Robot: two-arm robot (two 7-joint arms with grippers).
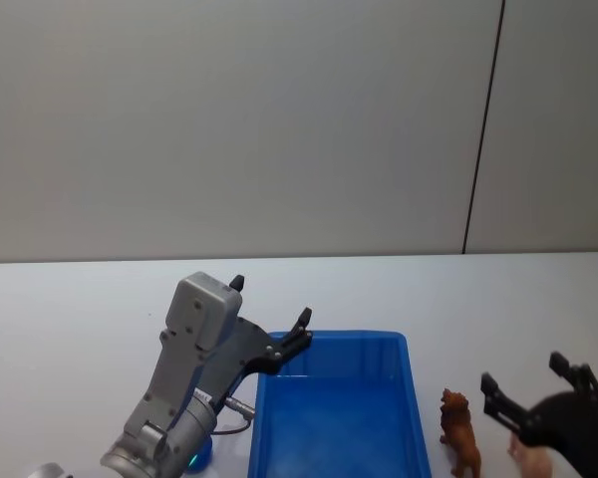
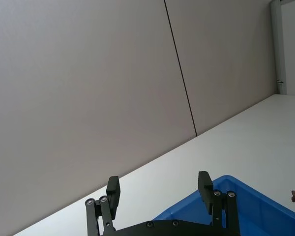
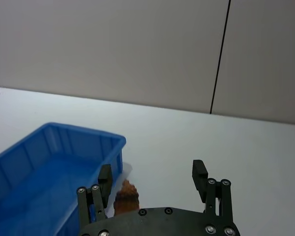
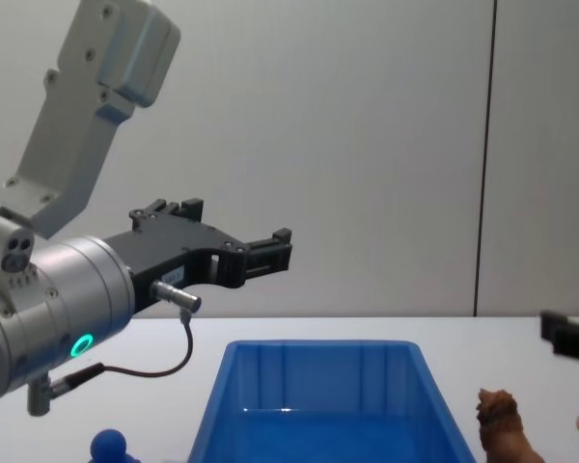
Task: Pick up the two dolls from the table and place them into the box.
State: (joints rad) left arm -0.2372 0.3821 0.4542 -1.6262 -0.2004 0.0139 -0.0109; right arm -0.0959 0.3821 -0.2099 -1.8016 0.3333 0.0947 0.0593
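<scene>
While the blue round-headed figure [image 4: 109,446] is sitting on the white bench [image 1: 70,319] closest to the robot, just off the near-left corner of the box [image 1: 411,398] and beneath the left arm, the pale pink animal [image 1: 531,458] is lying at the near right, partly covered by the dark body of the right tool [image 1: 523,373]. That tool is hovering low to the right of the box with its fingers spread wide and gripping nothing. In the right wrist view the head of the brown shaggy animal [image 1: 460,430] is showing between the two fingers, closer to the one on the box side. The brown animal is lying on the bench just beside the box's right wall, with a narrow gap between them, and the pink one is lying just to its right.

A little farther out, the blue box is sitting in the middle of the bench, long side running away from the robot — all three figures are resting outside it.

Beyond that, the left tool [image 1: 270,301] is hanging above the box's far-left corner, well over the rim in the chest view, fingers wide and holding nothing, pointing toward the pale grey wall [image 1: 279,119] — a dark vertical seam is running down its right part.
</scene>
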